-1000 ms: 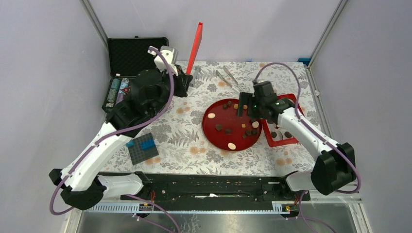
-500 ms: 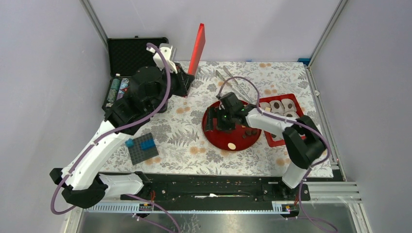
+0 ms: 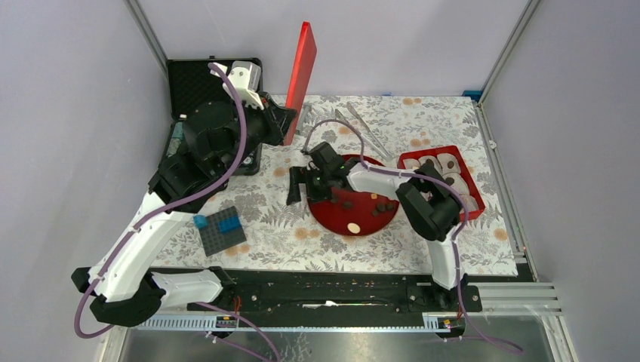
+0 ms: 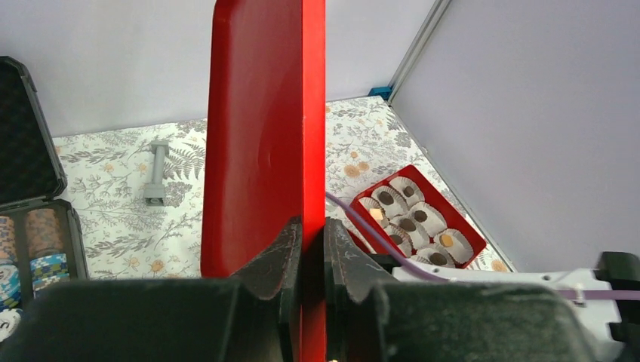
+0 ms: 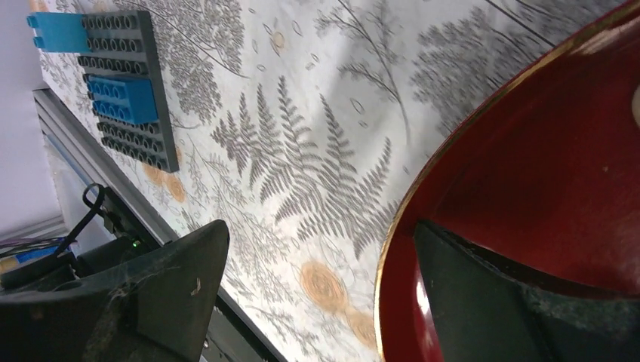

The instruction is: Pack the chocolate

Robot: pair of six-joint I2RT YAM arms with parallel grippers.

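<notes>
Left claw [image 4: 313,230] clamped on the lower edge of a red lid [image 4: 256,136], held upright at far left; arm reared high beside the black case [image 3: 198,79]. Right claw [image 3: 303,187] jaws apart, astride the round red plate's [image 3: 336,217] left rim, arm reaching left across it. Chocolate [image 3: 349,204]: loose on the plate, more in the red box [image 3: 474,183] at right. Left wrist view shows its paper cups plainly; right wrist view shows the rim and toy bricks [image 5: 121,98] close.
</notes>
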